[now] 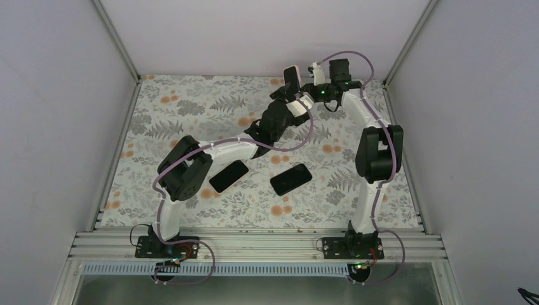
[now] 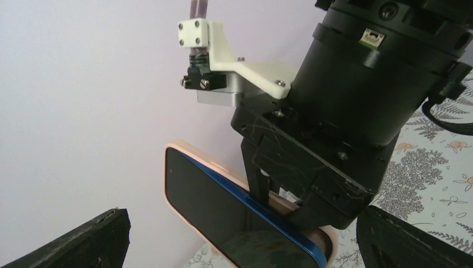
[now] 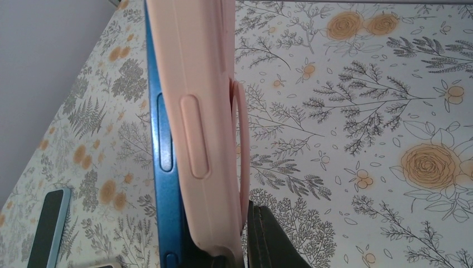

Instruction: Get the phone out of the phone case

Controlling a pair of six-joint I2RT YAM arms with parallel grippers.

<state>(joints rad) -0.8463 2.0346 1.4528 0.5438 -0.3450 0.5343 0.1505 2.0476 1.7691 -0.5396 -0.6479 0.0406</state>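
A blue phone (image 2: 223, 206) sits in a pink phone case (image 2: 216, 164), held up in the air near the back wall. Its lower corner stands a little out of the case. My right gripper (image 2: 279, 195) is shut on the case's back wall, one thin finger (image 2: 259, 184) slipped between phone and case. In the right wrist view the case (image 3: 192, 95) and the phone's blue edge (image 3: 167, 195) rise from my right gripper (image 3: 240, 245). My left gripper (image 2: 241, 223) is wide open, with its fingers on either side of the phone and touching nothing. From above, phone and case (image 1: 292, 77) hang between both grippers.
Two other dark phones (image 1: 229, 175) (image 1: 291, 178) lie flat on the flowered table (image 1: 191, 101) in front of the arms. One of them (image 3: 47, 229) shows at the lower left of the right wrist view. Grey walls close in the back and sides.
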